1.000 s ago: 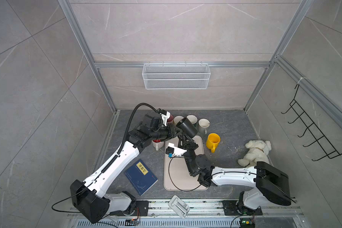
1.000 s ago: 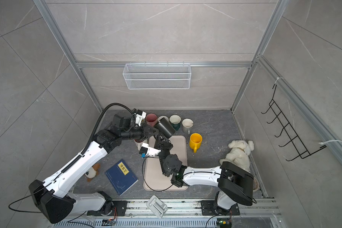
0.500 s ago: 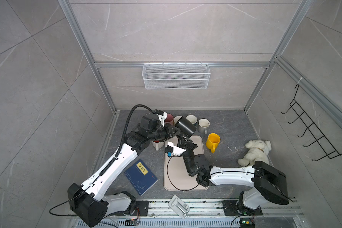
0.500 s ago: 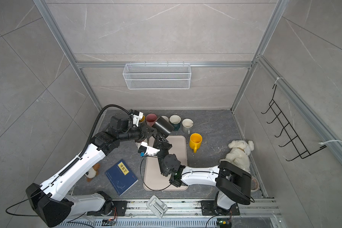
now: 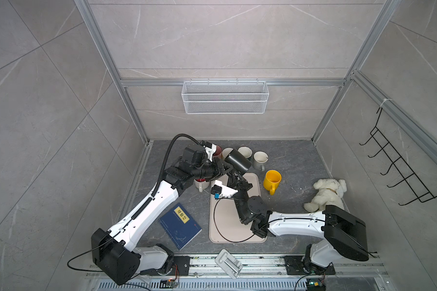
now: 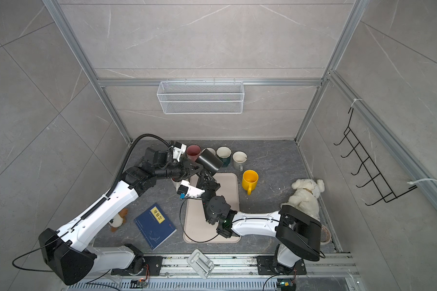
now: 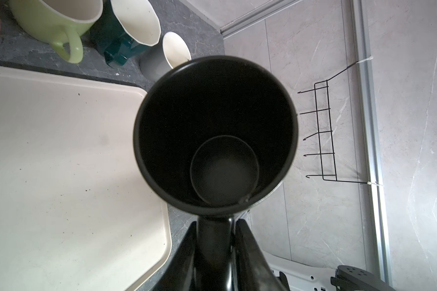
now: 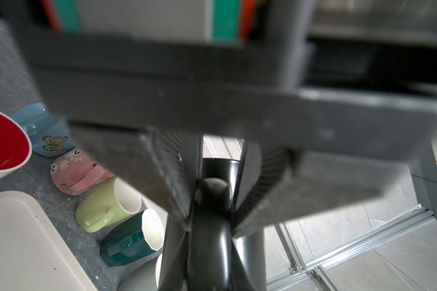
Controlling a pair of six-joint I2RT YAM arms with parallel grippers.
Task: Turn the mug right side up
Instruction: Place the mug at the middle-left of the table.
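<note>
Barely anything has been shifted since a second ago. On the bench (image 5: pixel 295 161), a beige tray (image 5: pixel 254 187) lies at centre frame in a top view. Above its upper end the black mug (image 5: pixel 238 161) is held aloft, tilted on its side. The handle is clamped between the jaws of the right gripper (image 5: pixel 234 176). The jaws of the left gripper (image 5: pixel 226 167) are set narrowly apart astride the same handle; whether it is gripped there cannot be told.
</note>
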